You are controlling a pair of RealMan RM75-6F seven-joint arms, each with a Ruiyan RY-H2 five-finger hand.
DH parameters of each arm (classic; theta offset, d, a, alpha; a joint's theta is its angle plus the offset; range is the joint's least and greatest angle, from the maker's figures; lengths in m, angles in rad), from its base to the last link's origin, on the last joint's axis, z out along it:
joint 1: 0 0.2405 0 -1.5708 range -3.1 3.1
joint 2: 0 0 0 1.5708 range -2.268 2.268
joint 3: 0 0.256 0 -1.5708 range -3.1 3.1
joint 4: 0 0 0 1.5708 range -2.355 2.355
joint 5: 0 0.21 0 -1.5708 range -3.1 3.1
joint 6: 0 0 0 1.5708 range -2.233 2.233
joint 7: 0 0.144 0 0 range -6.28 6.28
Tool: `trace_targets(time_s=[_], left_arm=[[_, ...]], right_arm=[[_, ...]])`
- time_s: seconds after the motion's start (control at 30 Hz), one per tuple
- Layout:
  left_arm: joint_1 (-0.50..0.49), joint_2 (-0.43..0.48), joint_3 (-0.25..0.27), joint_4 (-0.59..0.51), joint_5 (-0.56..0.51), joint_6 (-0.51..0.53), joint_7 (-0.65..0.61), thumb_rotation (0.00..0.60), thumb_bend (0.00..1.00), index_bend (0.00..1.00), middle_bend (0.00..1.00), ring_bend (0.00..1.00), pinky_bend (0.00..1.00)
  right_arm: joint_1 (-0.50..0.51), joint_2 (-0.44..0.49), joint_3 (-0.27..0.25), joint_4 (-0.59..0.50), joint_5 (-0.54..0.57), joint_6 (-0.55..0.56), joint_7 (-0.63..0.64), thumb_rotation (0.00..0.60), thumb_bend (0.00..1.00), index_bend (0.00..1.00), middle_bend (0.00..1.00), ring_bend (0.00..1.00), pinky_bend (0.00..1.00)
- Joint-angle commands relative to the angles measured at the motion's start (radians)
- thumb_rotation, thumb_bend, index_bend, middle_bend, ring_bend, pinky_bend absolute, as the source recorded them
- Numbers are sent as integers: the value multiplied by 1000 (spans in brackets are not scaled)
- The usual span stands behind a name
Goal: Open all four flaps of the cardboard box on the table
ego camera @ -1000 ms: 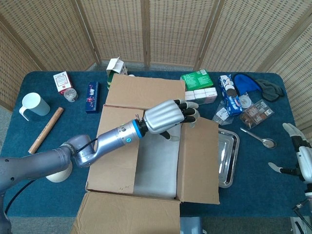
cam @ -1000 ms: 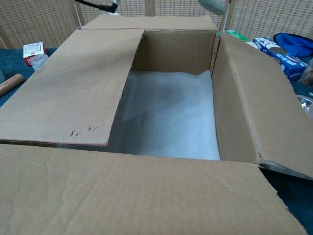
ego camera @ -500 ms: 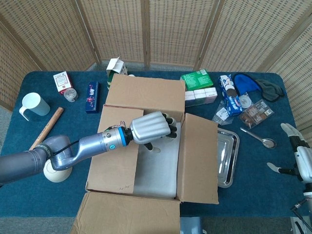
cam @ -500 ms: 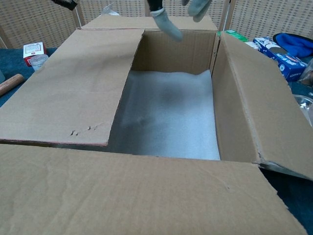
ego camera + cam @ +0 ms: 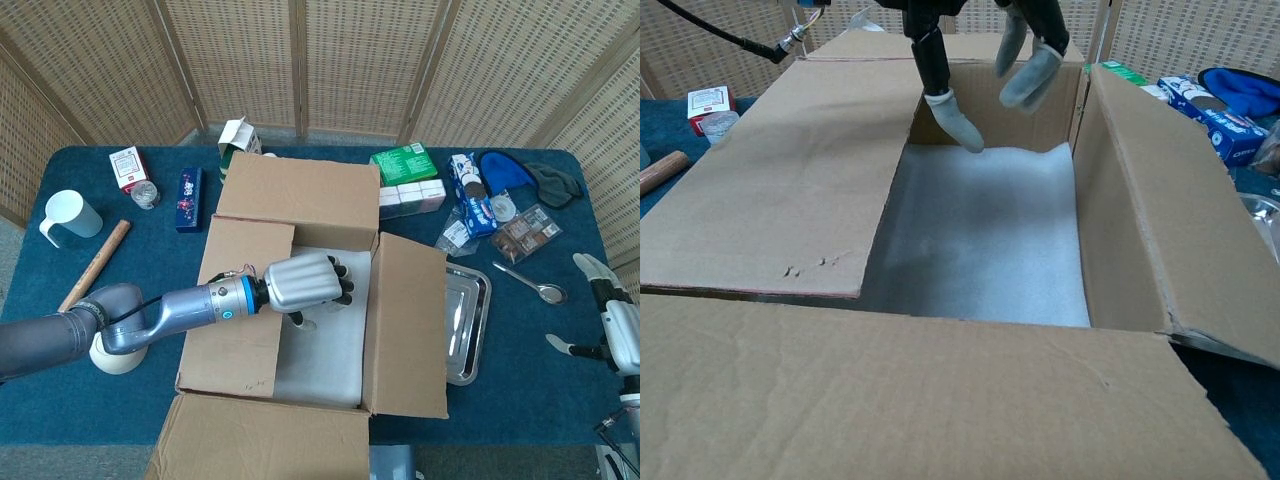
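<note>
The cardboard box (image 5: 300, 300) stands mid-table with grey foam (image 5: 980, 240) lining its inside. Its far flap (image 5: 297, 188) and near flap (image 5: 265, 440) lie folded outward. The right flap (image 5: 410, 335) leans outward, half raised. The left flap (image 5: 240, 300) still lies flat over the box's left half. My left hand (image 5: 305, 282) hovers over the opening beside that flap's inner edge, holding nothing; its fingertips (image 5: 962, 128) hang down into the box in the chest view. My right hand (image 5: 608, 320) rests off at the table's right edge, fingers spread, far from the box.
A metal tray (image 5: 468, 325) lies right of the box, a spoon (image 5: 532, 284) beyond it. Snack packs and boxes (image 5: 470, 205) crowd the far right. A white cup (image 5: 68, 215), wooden stick (image 5: 95, 265), blue packet (image 5: 189, 198) and small carton (image 5: 238, 138) sit left and behind.
My left hand has drawn back leftward from the right flap and dropped lower, its fingers now dipping into the box near the left flap's edge. The right hand barely moved.
</note>
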Motion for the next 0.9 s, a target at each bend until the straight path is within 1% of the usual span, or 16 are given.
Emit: trace_targets(time_s=[0.03, 0.17, 0.27, 0.33, 0.5, 0.67, 0.83, 0.9], left_arm=[[-14, 11, 1, -15, -2, -29, 19, 600, 42, 610, 546, 362, 442], [-13, 16, 9, -33, -23, -59, 23, 600, 43, 616, 564, 392, 477], [-11, 12, 11, -42, -45, -86, 38, 600, 41, 609, 524, 386, 486], [-9, 4, 7, -48, -64, -99, 46, 600, 39, 598, 501, 376, 480], [-12, -26, -11, -47, -87, -112, 79, 600, 38, 585, 501, 370, 477], [-31, -22, -13, -59, -91, -153, 105, 600, 39, 625, 572, 404, 513], [-35, -1, -16, -81, -109, -179, 121, 600, 39, 655, 645, 472, 570], [-36, 6, -17, -87, -114, -186, 125, 600, 39, 664, 669, 490, 577]], right_arm=[[-1, 2, 1, 0, 2, 1, 3, 600, 0, 0, 0, 0, 156], [-1, 4, 0, 1, 0, 0, 9, 600, 0, 0, 0, 0, 156], [0, 4, -2, 1, -5, -1, 12, 600, 0, 0, 0, 0, 157], [0, 4, -2, 1, -8, -1, 11, 600, 0, 0, 0, 0, 156], [1, 3, -3, -1, -8, -1, 10, 600, 0, 0, 0, 0, 157], [-1, 4, -2, -1, -7, 5, 13, 600, 0, 0, 0, 0, 156], [-1, 5, -1, 3, -7, 5, 21, 600, 0, 0, 0, 0, 157], [-1, 5, -1, 3, -8, 4, 21, 600, 0, 0, 0, 0, 156]])
